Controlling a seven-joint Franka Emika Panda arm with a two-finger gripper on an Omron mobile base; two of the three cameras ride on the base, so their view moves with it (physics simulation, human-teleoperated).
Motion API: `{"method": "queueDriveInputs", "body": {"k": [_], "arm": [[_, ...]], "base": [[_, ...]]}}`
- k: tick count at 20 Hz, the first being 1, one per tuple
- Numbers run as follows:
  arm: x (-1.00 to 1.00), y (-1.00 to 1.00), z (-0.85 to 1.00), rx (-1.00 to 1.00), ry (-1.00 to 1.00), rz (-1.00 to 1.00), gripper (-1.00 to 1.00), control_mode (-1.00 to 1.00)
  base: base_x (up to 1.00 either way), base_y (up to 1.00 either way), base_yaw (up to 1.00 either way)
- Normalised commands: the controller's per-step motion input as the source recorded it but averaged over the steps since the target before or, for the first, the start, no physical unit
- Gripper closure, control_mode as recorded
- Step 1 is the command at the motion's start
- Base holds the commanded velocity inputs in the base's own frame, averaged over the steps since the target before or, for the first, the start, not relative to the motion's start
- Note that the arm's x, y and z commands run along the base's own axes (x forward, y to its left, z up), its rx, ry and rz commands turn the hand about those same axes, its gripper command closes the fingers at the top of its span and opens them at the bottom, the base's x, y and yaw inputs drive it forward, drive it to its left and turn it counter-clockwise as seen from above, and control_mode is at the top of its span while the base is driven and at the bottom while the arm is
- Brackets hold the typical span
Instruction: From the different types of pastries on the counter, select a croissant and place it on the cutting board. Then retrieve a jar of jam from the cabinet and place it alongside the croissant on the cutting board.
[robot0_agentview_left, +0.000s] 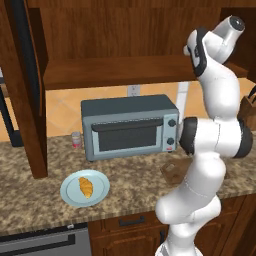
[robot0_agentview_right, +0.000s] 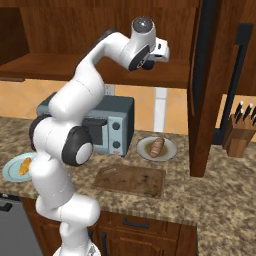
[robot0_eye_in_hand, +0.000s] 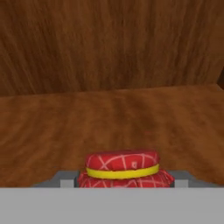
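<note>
In the hand view a squat red jar of jam (robot0_eye_in_hand: 121, 168) with a yellow band stands on the cabinet shelf (robot0_eye_in_hand: 52, 131). My gripper (robot0_eye_in_hand: 124, 183) is shut on it, and a grey fingertip (robot0_eye_in_hand: 65, 181) presses against each side. In the right base view the hand (robot0_agentview_right: 161, 51) reaches into the dark wooden cabinet (robot0_agentview_right: 165, 20). The golden croissant (robot0_agentview_left: 86, 187) lies on a round light blue plate (robot0_agentview_left: 70, 195) on the counter (robot0_agentview_left: 30, 200). The cutting board (robot0_agentview_right: 131, 180) lies bare in front of the arm. The brown roll-like pastry (robot0_agentview_right: 157, 146) rests on a second plate.
A grey toaster oven (robot0_agentview_left: 130, 126) stands at the back of the counter, with a pale canister (robot0_agentview_left: 76, 140) to its left. An open cabinet door (robot0_agentview_right: 204, 90) hangs to the right of the hand. A knife block (robot0_agentview_right: 239, 134) stands at the far right.
</note>
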Motion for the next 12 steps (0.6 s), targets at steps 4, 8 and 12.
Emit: {"method": "queueDriveInputs", "body": {"k": [4, 8, 12], "arm": [[-1.0, 0.07, 0.0, 0.0, 0.01, 0.0, 1.0, -1.0], [-0.99, 0.15, 0.05, 0.0, 0.0, 0.0, 1.0, -1.0], [-0.96, 0.21, 0.27, 0.03, 0.0, 0.0, 1.0, -1.0]], "base": [[0.0, 0.0, 0.0], [0.0, 0.0, 0.0], [0.0, 0.0, 0.0]]}}
